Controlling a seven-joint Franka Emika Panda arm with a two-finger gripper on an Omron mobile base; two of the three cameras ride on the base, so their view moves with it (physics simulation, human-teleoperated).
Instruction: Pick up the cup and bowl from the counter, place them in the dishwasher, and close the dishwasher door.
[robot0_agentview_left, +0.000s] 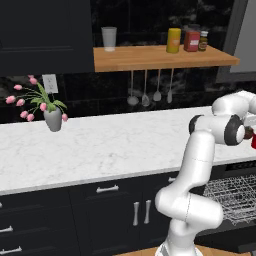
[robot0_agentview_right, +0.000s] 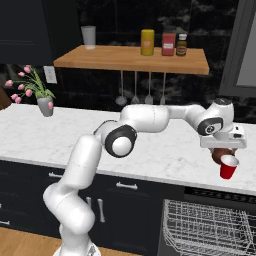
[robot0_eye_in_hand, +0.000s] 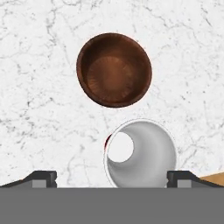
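Nearest the base: 1 dishwasher (robot0_agentview_right: 210, 230), black, door dropped open, w/ 1 grey wire rack (robot0_agentview_left: 235, 197) showing inside; dark cabinets (robot0_agentview_left: 115, 210) w/ silver handles run beside it. Above sits 1 desk (robot0_agentview_left: 110, 145), long white marble-look slab, faint grey veins. Gripper (robot0_eye_in_hand: 111, 177) hangs over the desk's front edge above the dishwasher, jaws spread about as wide as they go, nothing clamped; hand view has 1 dark tip either side of the cup. 1 cup (robot0_agentview_right: 228, 167), red outside, white inside, round tapered shape, stands on the desk at that front edge, directly below the gripper; whether the tips touch it I can't tell. 1 bowl (robot0_eye_in_hand: 114, 70), brown, round, faintly ribbed inside, just behind the cup, apart from it. Hand view gives both rims from above w/ the gap btwn them; right base view gives the cup side-on, bowl mostly hidden behind the hand. Far left on the desk: 1 grey vase (robot0_agentview_left: 53, 120) w/ pink flowers. Back wall: 1 wooden shelf (robot0_agentview_right: 132, 59) carrying 4 items (pale tumbler, yellow canister, red box, small dark jar), 4 utensils (robot0_agentview_left: 150, 92) hanging under it.
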